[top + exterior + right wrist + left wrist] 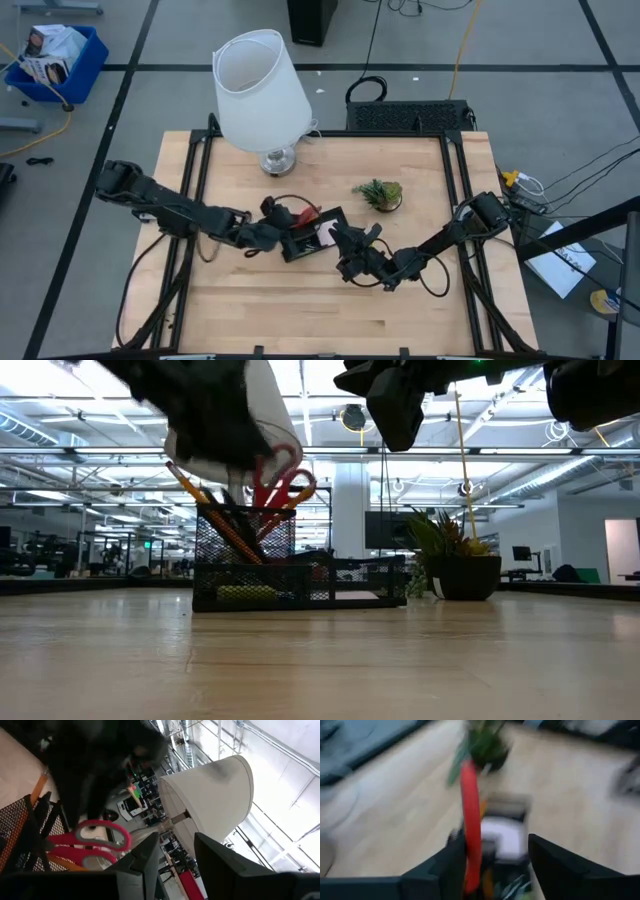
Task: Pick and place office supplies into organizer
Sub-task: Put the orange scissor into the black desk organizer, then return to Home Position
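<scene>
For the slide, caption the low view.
Left gripper hovers over the mesh organizer holding red-handled scissors and pencils.

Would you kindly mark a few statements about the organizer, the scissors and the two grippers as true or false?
1. The red-handled scissors stand handles-up in the mesh organizer. True.
2. The left gripper has its fingers apart, with a red scissor handle between them. True.
3. The right gripper is holding a pencil. False: nothing shows between its fingers.
4. The small green plant sits inside the organizer. False: it stands on the table beside it.
5. The white lamp stands on the table's far side. True.
</scene>
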You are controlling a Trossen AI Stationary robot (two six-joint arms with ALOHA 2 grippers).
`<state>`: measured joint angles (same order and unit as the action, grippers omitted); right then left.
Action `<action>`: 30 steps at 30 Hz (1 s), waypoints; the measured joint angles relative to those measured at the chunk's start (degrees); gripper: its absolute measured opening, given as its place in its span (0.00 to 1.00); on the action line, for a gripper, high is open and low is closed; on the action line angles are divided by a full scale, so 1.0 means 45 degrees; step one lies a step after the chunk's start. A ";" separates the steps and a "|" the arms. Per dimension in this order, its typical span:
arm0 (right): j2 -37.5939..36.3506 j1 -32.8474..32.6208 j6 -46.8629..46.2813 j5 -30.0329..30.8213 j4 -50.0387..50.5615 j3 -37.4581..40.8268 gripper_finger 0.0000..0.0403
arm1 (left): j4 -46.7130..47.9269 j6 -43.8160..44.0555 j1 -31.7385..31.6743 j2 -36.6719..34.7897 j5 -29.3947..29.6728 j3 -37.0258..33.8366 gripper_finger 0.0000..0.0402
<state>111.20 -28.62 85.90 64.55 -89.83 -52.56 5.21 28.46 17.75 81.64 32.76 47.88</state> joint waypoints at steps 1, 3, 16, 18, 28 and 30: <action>0.0000 0.0000 -0.0060 0.0005 0.0001 0.0000 0.29 | -0.0254 -0.0219 0.0132 -0.0359 -0.0047 0.0019 0.54; 0.0000 0.0000 -0.0255 -0.0012 0.0002 0.0000 0.29 | -0.0454 -0.0809 0.0513 -0.1254 -0.0075 0.0049 0.58; -0.0053 -0.0609 -0.5149 -0.0039 0.1617 0.0387 0.29 | -0.0506 -0.5505 0.4868 -0.6116 0.0623 0.0044 0.62; -0.0053 -0.1016 -0.7321 -0.0256 0.2679 0.0644 0.29 | -0.0251 -0.5607 0.5555 -0.6303 0.1354 0.0049 0.62; -0.0049 -0.1021 -1.8162 -1.1564 0.4501 0.0787 0.29 | -0.1081 -0.4370 0.7327 -0.6246 0.4070 -0.2218 0.62; -0.0049 -0.0534 -1.9459 -1.3083 0.4508 0.0816 0.29 | -0.3021 -0.4499 0.7298 -0.6250 0.3572 -0.3385 0.62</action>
<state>110.98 -31.02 -1.67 5.68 -69.54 -48.88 -8.38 8.22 50.59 53.52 48.83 32.64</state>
